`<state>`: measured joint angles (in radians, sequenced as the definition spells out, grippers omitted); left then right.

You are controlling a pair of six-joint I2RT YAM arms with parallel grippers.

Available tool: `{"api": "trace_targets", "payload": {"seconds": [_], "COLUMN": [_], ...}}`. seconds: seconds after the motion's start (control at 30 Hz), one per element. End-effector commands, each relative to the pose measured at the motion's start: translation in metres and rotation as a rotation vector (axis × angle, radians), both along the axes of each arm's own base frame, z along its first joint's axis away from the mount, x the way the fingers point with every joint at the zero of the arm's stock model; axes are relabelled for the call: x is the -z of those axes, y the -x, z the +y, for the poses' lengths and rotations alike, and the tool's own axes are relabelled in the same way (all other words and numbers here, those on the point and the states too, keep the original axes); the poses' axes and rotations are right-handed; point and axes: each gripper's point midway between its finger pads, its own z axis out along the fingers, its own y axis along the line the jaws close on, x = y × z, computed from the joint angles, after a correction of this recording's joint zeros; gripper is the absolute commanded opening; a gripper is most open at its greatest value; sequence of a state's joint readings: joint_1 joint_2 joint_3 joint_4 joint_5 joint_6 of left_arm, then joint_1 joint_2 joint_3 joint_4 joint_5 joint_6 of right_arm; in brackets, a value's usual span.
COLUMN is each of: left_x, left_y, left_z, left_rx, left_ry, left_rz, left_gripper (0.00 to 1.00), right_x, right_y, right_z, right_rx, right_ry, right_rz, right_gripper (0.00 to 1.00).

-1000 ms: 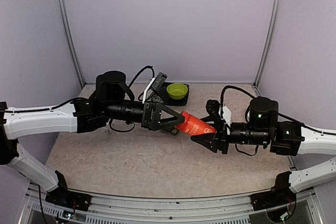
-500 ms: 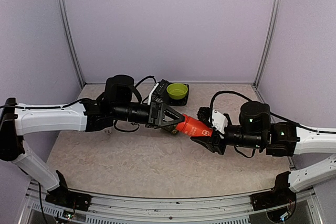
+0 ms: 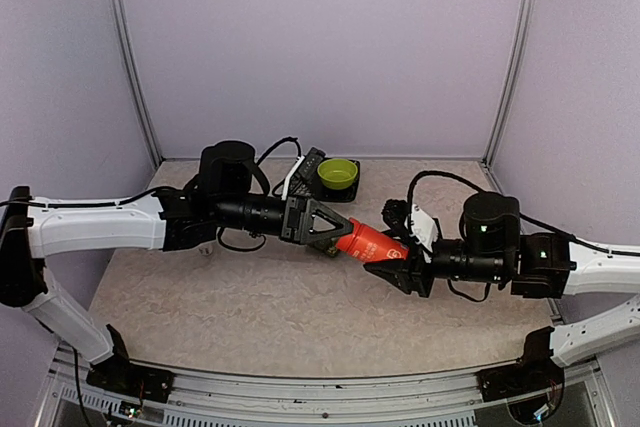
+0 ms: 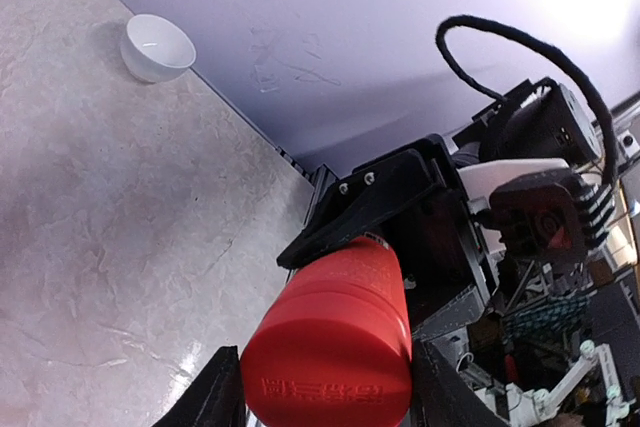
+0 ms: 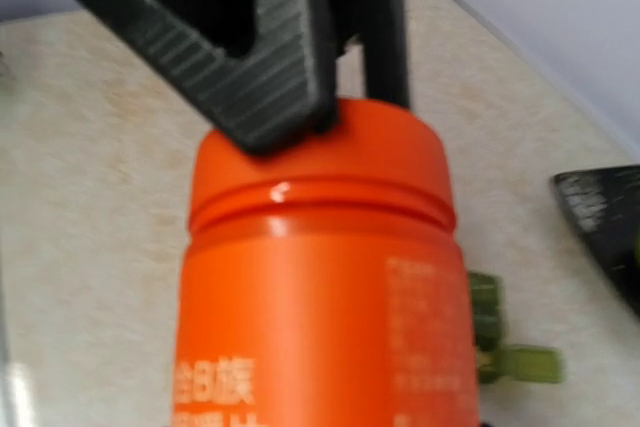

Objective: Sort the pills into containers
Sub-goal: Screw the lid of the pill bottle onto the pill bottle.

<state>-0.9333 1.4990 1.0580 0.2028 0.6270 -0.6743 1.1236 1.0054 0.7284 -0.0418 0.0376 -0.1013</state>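
containers (image 5: 486, 332) behind left end effector (image 3: 340, 233)

orange bottle (image 3: 368, 241) | left fingers (image 3: 325, 209), right fingers (image 3: 388, 267) apparently both gripping

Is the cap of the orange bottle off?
No: in the right wrist view the cap sits closed on the orange bottle, with a finger of the left gripper against its edge.

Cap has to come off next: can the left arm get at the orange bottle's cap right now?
Probably yes: the left tool sits around the cap with nothing between, and the right tool grips the orange bottle.
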Motion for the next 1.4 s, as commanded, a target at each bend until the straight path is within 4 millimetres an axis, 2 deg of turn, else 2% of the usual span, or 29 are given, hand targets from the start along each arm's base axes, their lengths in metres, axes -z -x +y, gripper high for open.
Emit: {"api": "trace_targets", "payload": {"seconds": [0.0, 0.27, 0.33, 0.47, 0.53, 0.57, 0.6, 0.7, 0.87, 1.07, 1.13, 1.37], "left_x": [-0.042, -0.060, -0.064, -0.070, -0.071, -0.069, -0.067, -0.060, -0.032, -0.017, -0.015, -0.019], "left_y": [0.038, 0.066, 0.069, 0.054, 0.042, 0.037, 0.033, 0.027, 0.010, 0.010, 0.011, 0.016], "left_z": [-0.009, 0.001, 0.002, 0.004, 0.006, 0.007, 0.007, 0.006, 0.002, -0.003, -0.004, -0.007], "left_rx": [0.171, 0.257, 0.263, 0.181, 0.146, 0.129, 0.117, 0.082, -0.006, 0.014, 0.020, 0.065], "left_ry": [0.109, 0.175, 0.189, 0.189, 0.190, 0.183, 0.177, 0.138, 0.021, -0.007, -0.005, 0.041], "left_rz": [-0.244, -0.430, -0.441, -0.365, -0.283, -0.238, -0.199, -0.115, -0.033, 0.007, 0.011, 0.005], "left_gripper": [0.43, 0.39, 0.43, 0.75, 0.87, 0.96, 0.98, 0.99, 0.99, 0.99, 0.96, 0.78], "right_x": [-0.033, -0.038, -0.042, -0.038, -0.035, -0.034, -0.034, -0.034, -0.029, -0.028, -0.027, -0.020], "right_y": [0.028, 0.050, 0.052, 0.047, 0.045, 0.043, 0.041, 0.034, 0.022, 0.014, 0.014, 0.015], "right_z": [0.013, 0.016, 0.014, 0.010, 0.009, 0.008, 0.007, 0.004, 0.002, 0.000, -0.001, 0.003], "right_rx": [-0.117, -0.193, -0.203, -0.172, -0.168, -0.160, -0.152, -0.119, -0.077, -0.045, -0.045, -0.062], "right_ry": [-0.194, -0.274, -0.298, -0.267, -0.237, -0.223, -0.209, -0.178, -0.119, -0.100, -0.102, -0.083], "right_rz": [0.148, 0.343, 0.345, 0.297, 0.265, 0.248, 0.228, 0.170, 0.094, 0.037, 0.027, 0.028], "right_gripper": [0.16, 0.16, 0.16, 0.16, 0.16, 0.16, 0.16, 0.16, 0.16, 0.16, 0.16, 0.16]}}
